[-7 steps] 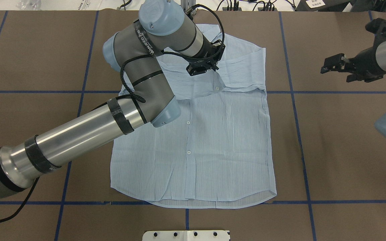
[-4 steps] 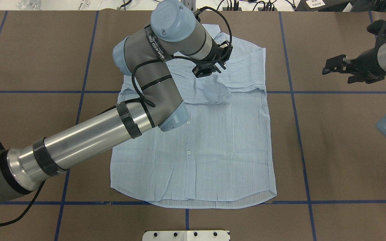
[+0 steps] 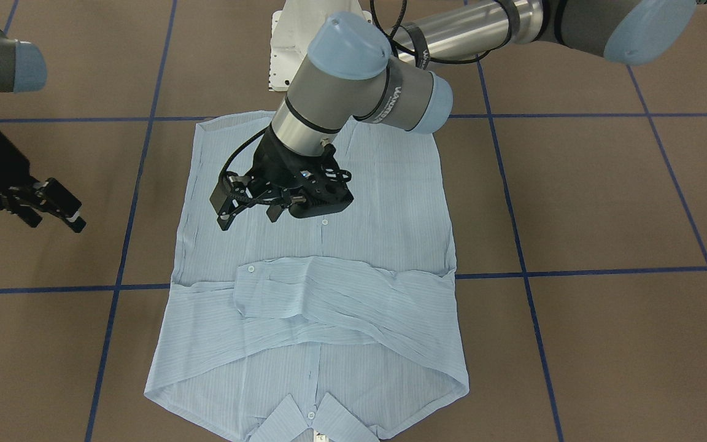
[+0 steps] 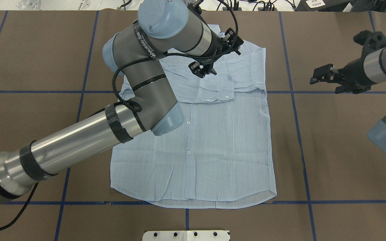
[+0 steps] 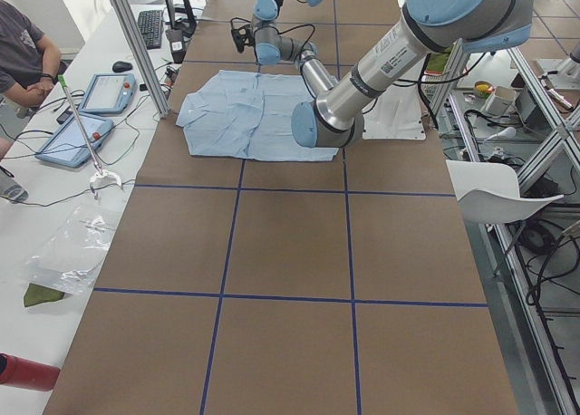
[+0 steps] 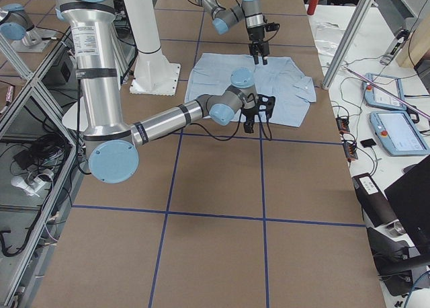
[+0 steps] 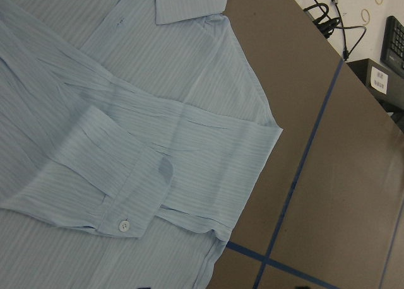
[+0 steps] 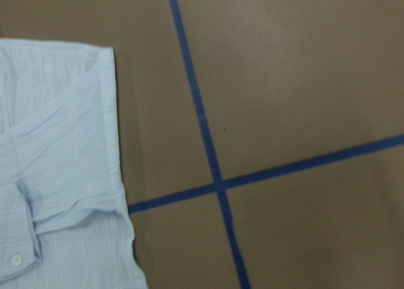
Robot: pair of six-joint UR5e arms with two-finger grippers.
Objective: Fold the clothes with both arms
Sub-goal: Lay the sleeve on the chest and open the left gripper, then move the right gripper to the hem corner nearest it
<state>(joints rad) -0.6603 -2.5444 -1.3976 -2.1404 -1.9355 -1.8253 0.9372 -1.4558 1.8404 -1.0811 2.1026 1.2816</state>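
Brown paper taped into blue squares covers the desk (image 4: 340, 150). The striped shirt (image 4: 226, 144) lies flat mid-desk, collar far, its sleeves crossed over the chest, likely to narrow it for folding. The left gripper (image 4: 203, 70) hovers above the cuff (image 4: 224, 88), fingers spread and empty. The right gripper (image 4: 325, 82) hangs off to the right, fingers apart. Arm-strap lettering is illegible.
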